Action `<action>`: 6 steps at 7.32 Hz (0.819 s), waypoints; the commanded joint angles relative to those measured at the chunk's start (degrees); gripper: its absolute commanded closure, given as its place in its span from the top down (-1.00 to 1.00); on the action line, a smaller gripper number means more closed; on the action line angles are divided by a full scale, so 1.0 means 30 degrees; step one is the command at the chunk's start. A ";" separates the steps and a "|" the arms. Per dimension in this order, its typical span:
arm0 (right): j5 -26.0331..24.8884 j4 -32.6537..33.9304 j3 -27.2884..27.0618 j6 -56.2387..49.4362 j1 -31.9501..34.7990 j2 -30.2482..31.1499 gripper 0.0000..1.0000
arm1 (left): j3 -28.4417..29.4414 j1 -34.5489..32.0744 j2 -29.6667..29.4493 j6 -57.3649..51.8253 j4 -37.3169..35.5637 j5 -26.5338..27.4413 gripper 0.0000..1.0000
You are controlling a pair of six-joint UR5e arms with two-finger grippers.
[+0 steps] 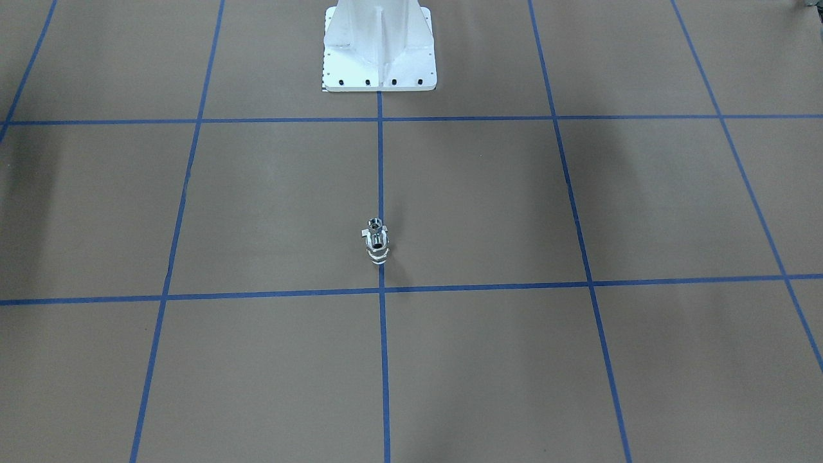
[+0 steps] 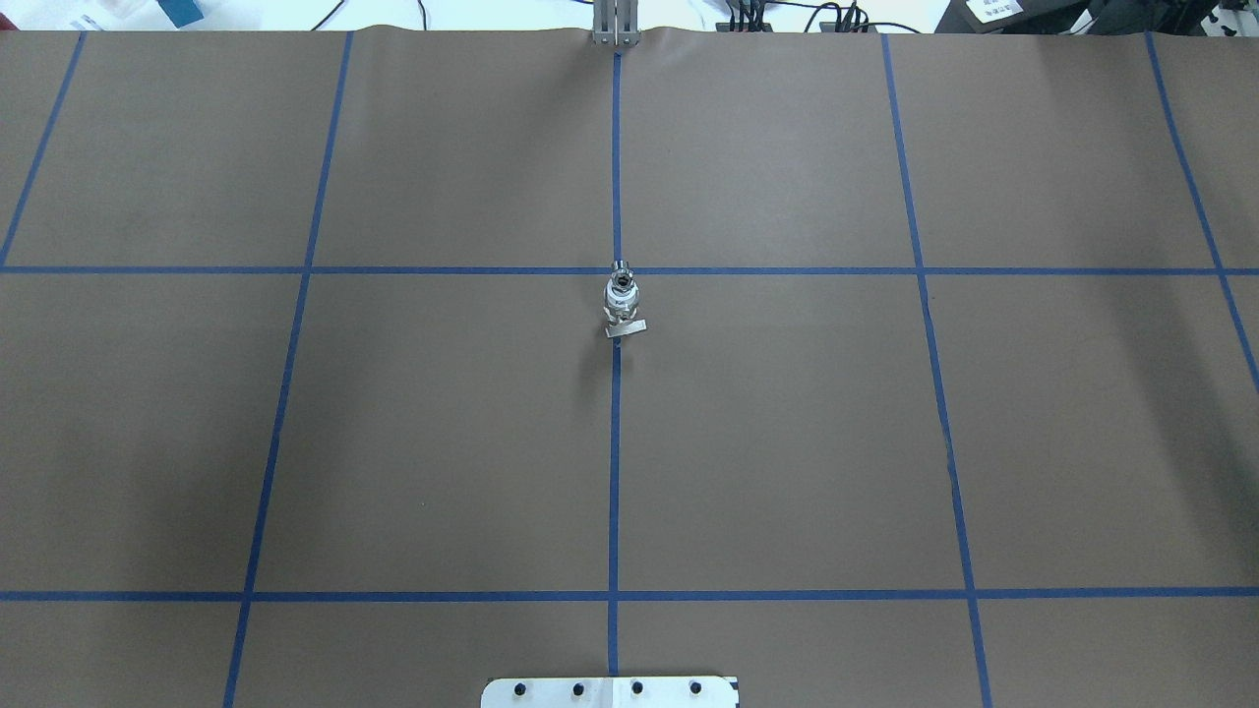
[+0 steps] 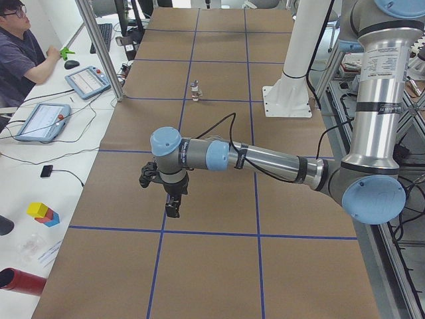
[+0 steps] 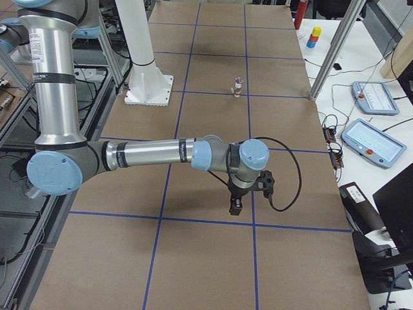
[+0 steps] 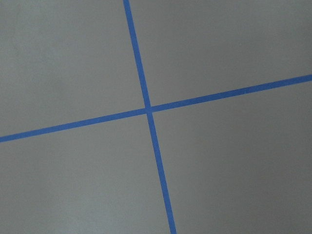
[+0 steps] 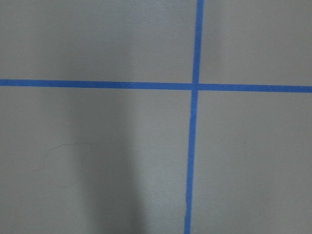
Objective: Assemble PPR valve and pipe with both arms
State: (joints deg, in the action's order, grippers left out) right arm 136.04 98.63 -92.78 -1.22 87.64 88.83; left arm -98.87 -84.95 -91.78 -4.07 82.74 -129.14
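- Front-facing view: you are looking at the PPR valve and the pipe sitting pressed together as one small stack on the table. They are resting on the central blue tape line, at 6 o'clock from the white robot base.
- Overhead view: the pair is sitting at 12 o'clock from the robot base, just at 6 o'clock of a tape crossing. The pipe's dark bore is showing at the 12 o'clock end and the valve's flat lever tab at the 6 o'clock end.
- Exterior left view: the near left arm is reaching out across the table, and the left claw is pointing down above it. The parts are lying well apart at its 12 o'clock. You cannot tell whether this claw is released or clenched.
- Exterior right view: the right claw is pointing down over the table in the same way, with the parts well apart at its 12 o'clock. Its state is also something you cannot tell.
- Left wrist view: you are seeing table and a slanted tape crossing.
- Right wrist view: you are seeing table, a tape crossing and a soft shadow at 7 o'clock.
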 commanded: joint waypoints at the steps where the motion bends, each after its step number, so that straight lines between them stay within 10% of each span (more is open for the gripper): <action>1: 0.0296 -0.2081 0.0867 -0.0032 0.0230 0.0741 0.99 | 0.0204 -0.0015 0.0300 0.0156 0.0457 -0.0020 1.00; 6: 0.0501 -0.2116 0.0721 0.0115 0.0288 0.0508 0.99 | 0.1112 -0.1418 0.1033 -0.1363 0.0486 -0.0284 1.00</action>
State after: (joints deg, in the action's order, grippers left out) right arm 137.52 92.31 -90.55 -0.87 88.47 90.51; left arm -95.53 -87.89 -89.26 -6.37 84.34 -129.89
